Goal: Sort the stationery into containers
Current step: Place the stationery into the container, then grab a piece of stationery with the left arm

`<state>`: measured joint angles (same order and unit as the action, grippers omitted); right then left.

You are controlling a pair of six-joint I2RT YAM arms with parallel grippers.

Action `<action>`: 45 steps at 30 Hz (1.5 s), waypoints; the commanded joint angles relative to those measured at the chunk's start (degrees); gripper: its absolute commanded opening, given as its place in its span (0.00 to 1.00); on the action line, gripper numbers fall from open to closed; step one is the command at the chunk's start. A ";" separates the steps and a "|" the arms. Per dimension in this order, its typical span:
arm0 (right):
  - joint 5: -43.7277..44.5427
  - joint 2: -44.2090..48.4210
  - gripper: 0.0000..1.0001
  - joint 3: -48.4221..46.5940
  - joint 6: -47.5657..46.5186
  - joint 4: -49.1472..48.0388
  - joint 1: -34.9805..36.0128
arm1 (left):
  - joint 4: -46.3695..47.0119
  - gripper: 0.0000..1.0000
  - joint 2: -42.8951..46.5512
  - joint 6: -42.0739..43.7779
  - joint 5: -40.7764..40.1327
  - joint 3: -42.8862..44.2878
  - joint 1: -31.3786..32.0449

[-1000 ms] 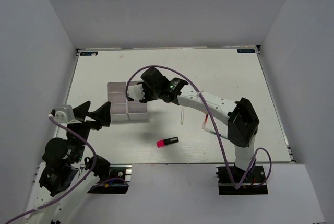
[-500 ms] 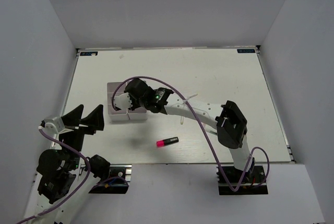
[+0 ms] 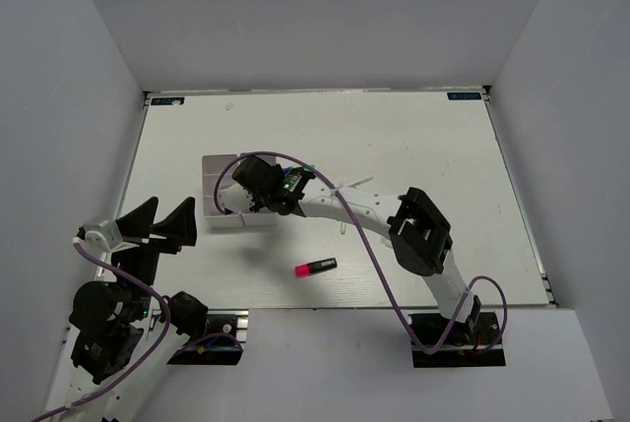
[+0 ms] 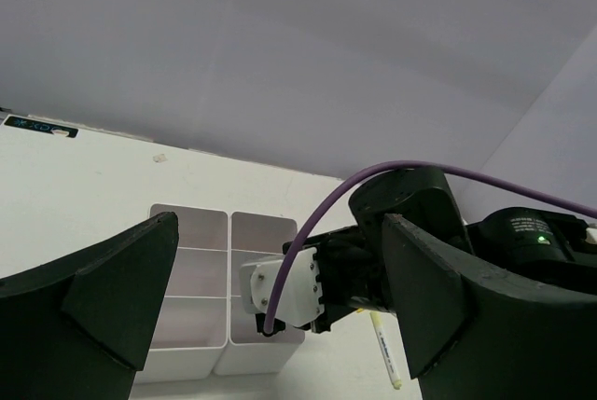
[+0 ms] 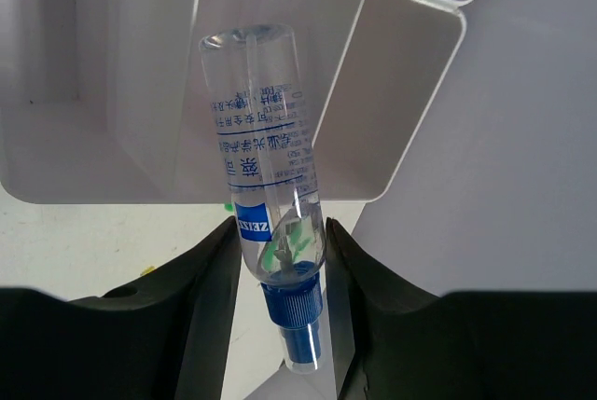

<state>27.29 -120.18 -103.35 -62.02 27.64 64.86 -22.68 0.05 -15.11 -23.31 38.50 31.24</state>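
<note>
— What does the right arm [image 3: 354, 208] look like?
— White links, black joints, a purple cable [image 4: 410, 165] along it, a small green light [image 4: 539, 238].
— The left gripper [image 3: 162, 217]?
— Black wedge-shaped fingers [image 4: 103, 297].

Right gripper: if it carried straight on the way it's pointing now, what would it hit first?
Likely the white tray: the right gripper holds the clear tube aimed into a compartment, so the tube's far end would meet that compartment's inside first. Depth is unclear.
</note>
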 commanded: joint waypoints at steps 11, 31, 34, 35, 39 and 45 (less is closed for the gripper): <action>4.09 -0.05 0.54 -1.42 -3.81 1.02 0.00 | -0.17 1.00 -1.29 -0.09 0.81 -0.18 -0.22; -9.06 14.86 0.35 2.36 10.68 6.72 -1.40 | 1.49 0.94 -6.55 1.49 9.68 -0.71 -0.22; -21.44 21.45 0.16 9.27 16.82 8.75 -4.99 | 1.49 0.69 -9.01 2.02 12.22 -0.18 -0.22; -25.92 24.26 0.10 10.96 17.19 8.66 -5.62 | 1.49 0.55 -10.24 2.54 12.93 -0.18 -0.22; -41.24 30.44 0.19 23.00 18.07 9.71 -8.25 | 1.49 0.16 -12.44 3.07 15.75 -0.18 -0.22; -55.67 34.22 0.65 33.65 11.40 12.00 -10.11 | 0.88 0.78 -13.77 3.07 16.45 -0.18 -0.22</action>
<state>-16.27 -86.61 -73.08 -48.16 37.19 54.61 -21.96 -12.95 -12.27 -8.71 38.17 31.24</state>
